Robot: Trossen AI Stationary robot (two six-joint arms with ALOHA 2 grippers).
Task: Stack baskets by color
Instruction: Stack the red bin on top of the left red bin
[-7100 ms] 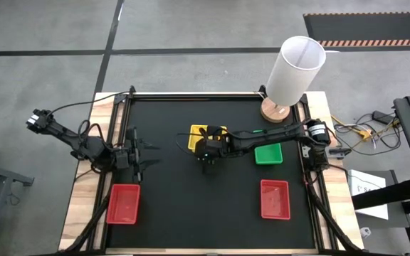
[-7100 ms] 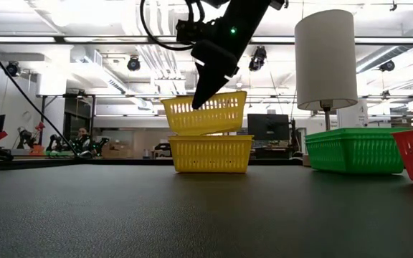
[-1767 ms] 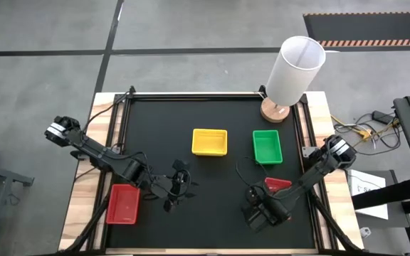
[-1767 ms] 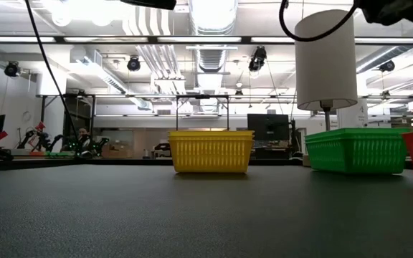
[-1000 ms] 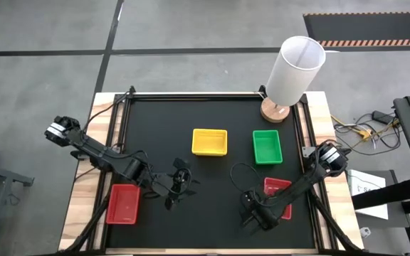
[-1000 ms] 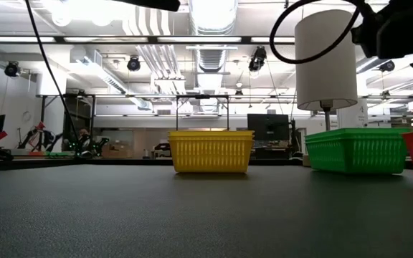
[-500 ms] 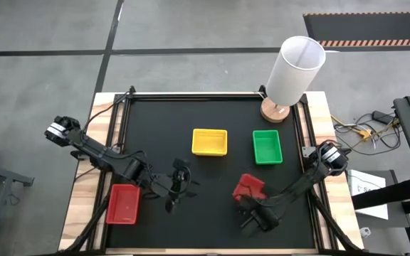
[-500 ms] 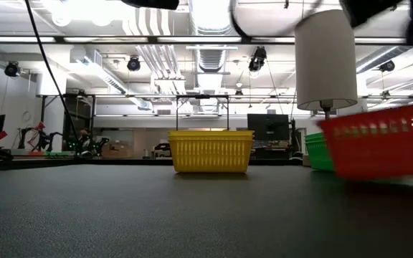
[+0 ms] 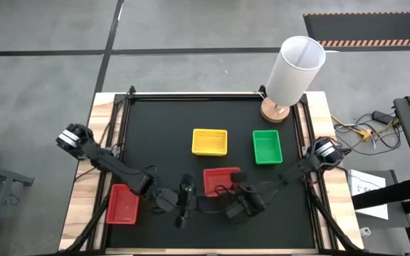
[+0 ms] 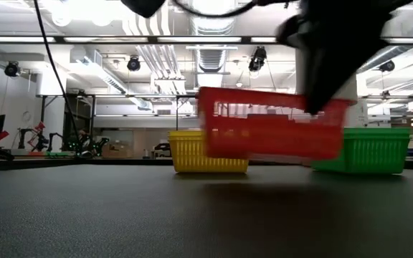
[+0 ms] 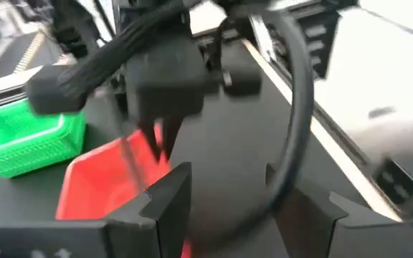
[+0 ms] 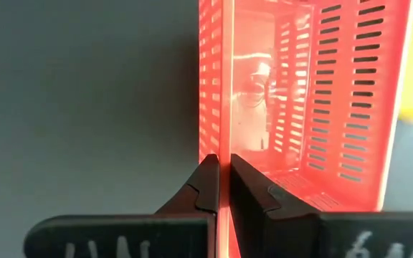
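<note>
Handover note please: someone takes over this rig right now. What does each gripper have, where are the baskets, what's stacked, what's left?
Right gripper: shut on a wall of a red basket, carried clear of the table mid-table.
Left gripper: open, empty, near the front edge beside that basket.
Yellow baskets: at centre, looking stacked.
Green baskets: right of the yellow, count unclear.
Other red basket: front left corner.
Left: bring the carried red basket onto the front-left red one.

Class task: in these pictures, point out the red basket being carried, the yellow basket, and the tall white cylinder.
carried red basket (image 9: 221,179), high view, on its floor.
yellow basket (image 9: 209,141), high view, on its floor.
tall white cylinder (image 9: 294,71), high view, on its side wall.
</note>
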